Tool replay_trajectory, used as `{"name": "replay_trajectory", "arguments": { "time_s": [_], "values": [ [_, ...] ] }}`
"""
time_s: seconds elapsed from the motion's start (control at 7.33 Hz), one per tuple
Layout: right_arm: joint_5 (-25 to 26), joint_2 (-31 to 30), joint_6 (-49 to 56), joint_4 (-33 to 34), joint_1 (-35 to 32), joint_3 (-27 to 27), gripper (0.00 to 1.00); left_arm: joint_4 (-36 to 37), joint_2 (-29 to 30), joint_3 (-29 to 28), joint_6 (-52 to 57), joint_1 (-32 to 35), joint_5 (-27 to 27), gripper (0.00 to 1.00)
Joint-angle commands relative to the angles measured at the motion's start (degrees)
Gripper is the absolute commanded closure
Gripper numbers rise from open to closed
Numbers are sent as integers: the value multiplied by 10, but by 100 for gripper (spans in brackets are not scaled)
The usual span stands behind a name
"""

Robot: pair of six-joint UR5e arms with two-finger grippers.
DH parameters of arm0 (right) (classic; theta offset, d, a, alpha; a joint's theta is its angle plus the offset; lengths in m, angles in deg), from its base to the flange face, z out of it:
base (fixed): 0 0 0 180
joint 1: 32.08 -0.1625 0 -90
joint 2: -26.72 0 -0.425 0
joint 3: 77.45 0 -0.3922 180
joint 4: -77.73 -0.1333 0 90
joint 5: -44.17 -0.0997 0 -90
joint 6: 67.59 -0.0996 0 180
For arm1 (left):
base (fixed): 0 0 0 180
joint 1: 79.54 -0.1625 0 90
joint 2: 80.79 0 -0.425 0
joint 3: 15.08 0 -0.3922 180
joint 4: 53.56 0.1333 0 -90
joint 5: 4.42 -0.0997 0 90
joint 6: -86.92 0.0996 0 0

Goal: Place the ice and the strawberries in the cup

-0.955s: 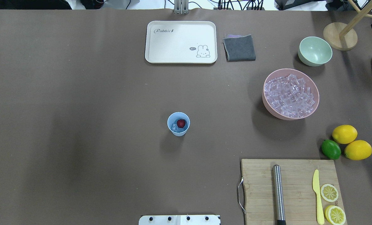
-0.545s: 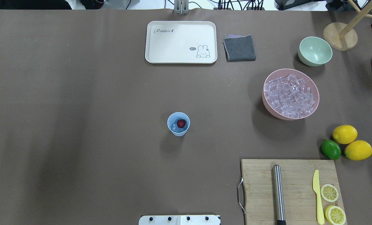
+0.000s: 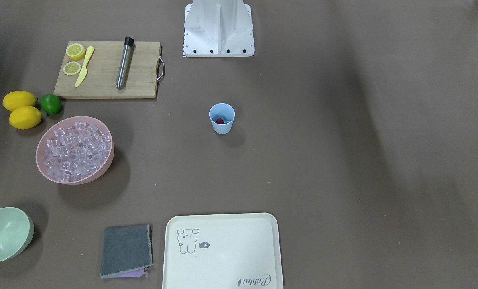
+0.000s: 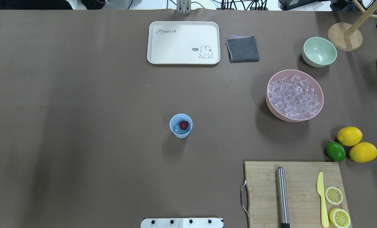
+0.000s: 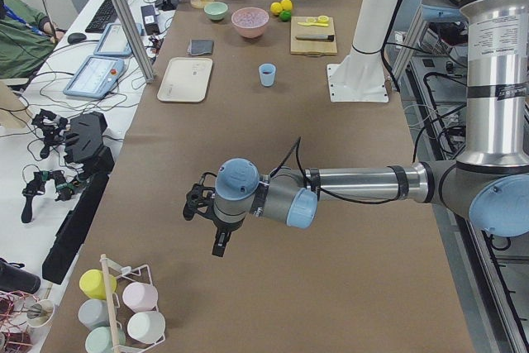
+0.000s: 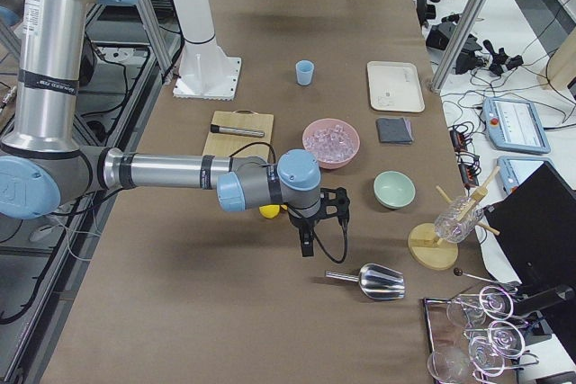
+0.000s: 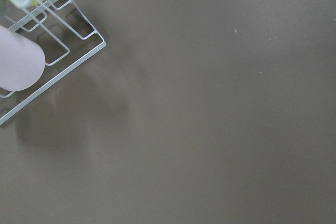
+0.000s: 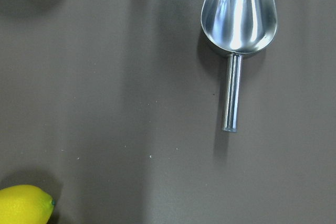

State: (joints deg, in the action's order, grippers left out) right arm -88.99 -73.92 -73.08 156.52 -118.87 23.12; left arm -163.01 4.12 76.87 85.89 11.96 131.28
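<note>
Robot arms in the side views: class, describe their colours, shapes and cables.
The left arm and right arm are silver tubes with grey joints and light-blue round caps. The left gripper and right gripper are black, with thin black cables at the wrists.

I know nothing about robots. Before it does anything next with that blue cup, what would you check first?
1. Is the light-blue plastic cup standing upright? ok.
2. Is the small red strawberry inside the cup? ok.
3. Is a clear ice cube in the cup beside it? ok.
4. Is the wide pink bowl of spare ice cubes upright and apart from the cup? ok.
5. Are the left gripper and right gripper far from the cup? ok.
6. Are the grippers open or shut? cannot tell.
</note>
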Motion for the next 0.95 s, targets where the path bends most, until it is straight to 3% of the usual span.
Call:
{"name": "replay_trajectory", "arguments": {
  "time_s": [0.0, 0.82],
  "values": [
    [-5, 6, 19, 46, -10, 7, 0, -1, 4, -2, -27, -1, 1, 2],
    [-6, 70, 46, 135, -17, 2, 0, -1, 35, 1, -82, -15, 9, 2]
  ]
}}
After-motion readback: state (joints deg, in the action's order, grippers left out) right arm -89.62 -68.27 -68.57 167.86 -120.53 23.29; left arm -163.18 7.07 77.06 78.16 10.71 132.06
